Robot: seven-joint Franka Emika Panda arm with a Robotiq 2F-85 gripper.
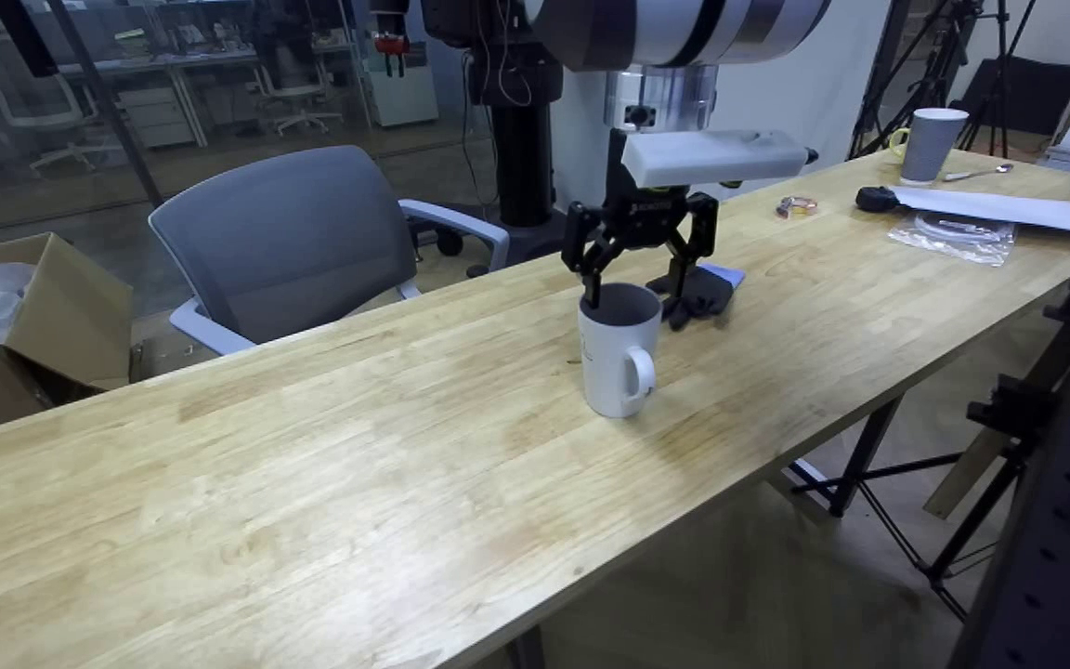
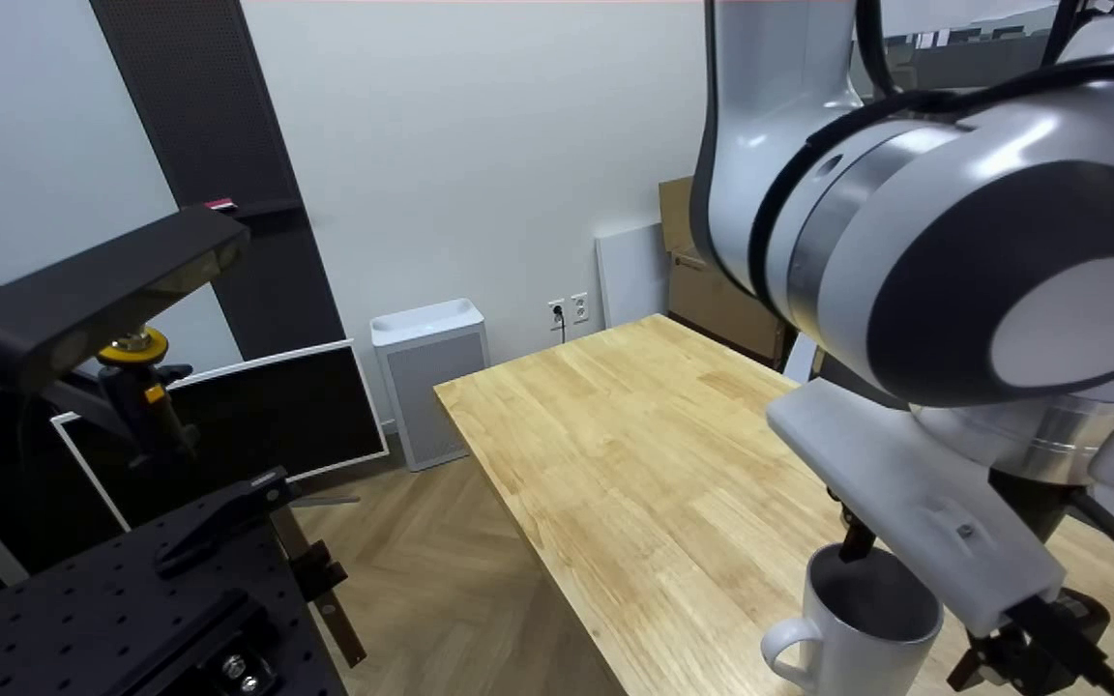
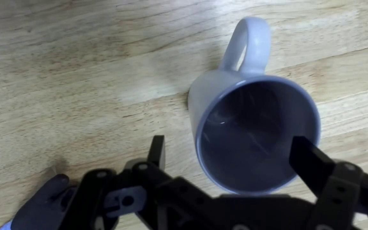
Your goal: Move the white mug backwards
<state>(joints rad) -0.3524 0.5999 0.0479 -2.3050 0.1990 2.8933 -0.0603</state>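
The white mug (image 1: 611, 372) stands upright on the light wood table (image 1: 312, 483), its long axis vertical and its mouth upward. Its loop handle (image 1: 644, 373) points toward the long table edge opposite the gray office chair (image 1: 298, 242), and toward the top of the wrist view. The gripper (image 1: 633, 299) has its fingers spread and is grasping nothing. One finger overlaps the mug's rim; whether its tip dips inside the mouth cannot be told. The other hangs outside the mug, with table wood showing between the two in the wrist view.

A dark glove-like object (image 3: 40, 204) with a blue edge lies near the mug, apart from it, on the side of that outer finger. It is between the mug and a gray cup (image 1: 934, 147), which stands well away. Around the cup are a metal spoon (image 1: 979, 173), white paper (image 1: 1009, 206), a clear plastic bag (image 1: 953, 242) and a small orange item (image 1: 795, 206). An open cardboard box (image 1: 71, 311) is near the chair.
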